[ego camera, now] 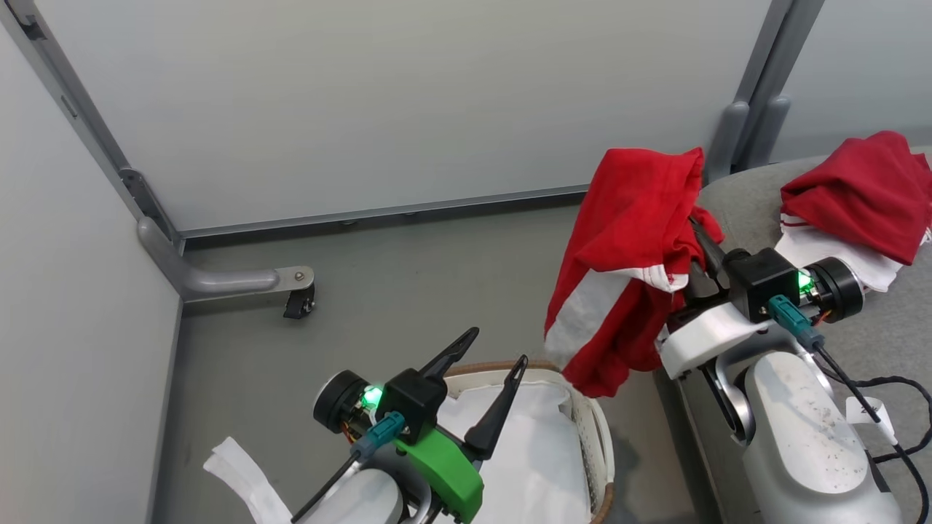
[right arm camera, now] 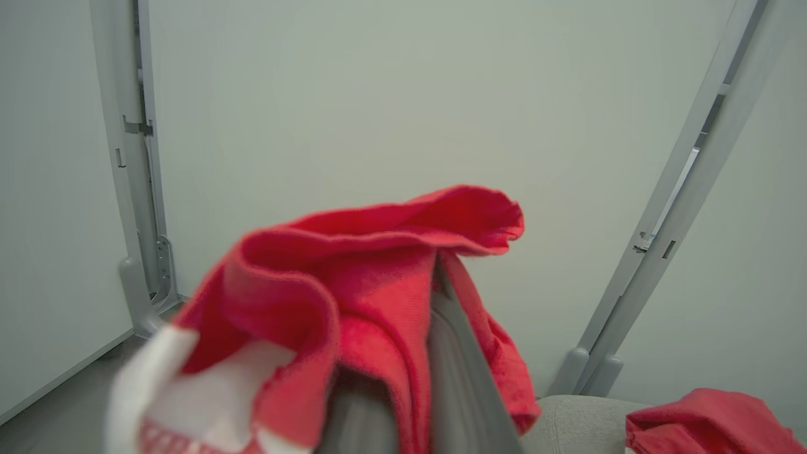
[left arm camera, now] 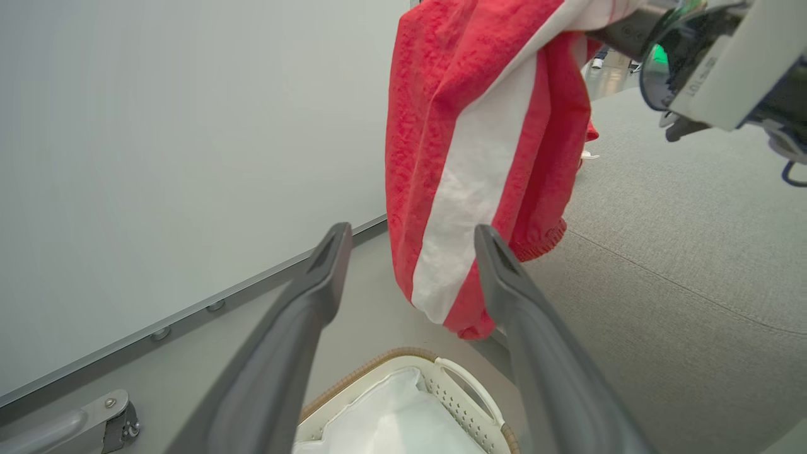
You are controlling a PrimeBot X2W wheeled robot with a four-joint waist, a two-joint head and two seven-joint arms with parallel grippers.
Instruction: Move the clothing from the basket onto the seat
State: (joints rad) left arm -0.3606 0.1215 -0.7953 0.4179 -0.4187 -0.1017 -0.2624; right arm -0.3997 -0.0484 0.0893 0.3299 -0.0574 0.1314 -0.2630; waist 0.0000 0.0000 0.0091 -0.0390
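The held garment (ego camera: 633,269) hangs bunched at about three o'clock in the head view, in the air beside the edge of the seat (ego camera: 903,327) and not yet over it. It is pinched in the closed right gripper (ego camera: 699,236), red folds draped over the fingers. A second garment (ego camera: 859,196) is laid on the seat at two o'clock. The basket (ego camera: 601,451), at six o'clock, holds a white lining (ego camera: 539,451). Above it the left gripper (ego camera: 498,345) is spread wide, holding nothing. The load is best carried well over the cushion toward three o'clock and lowered before the jaws are parted, so that no hem is left hanging off the edge.
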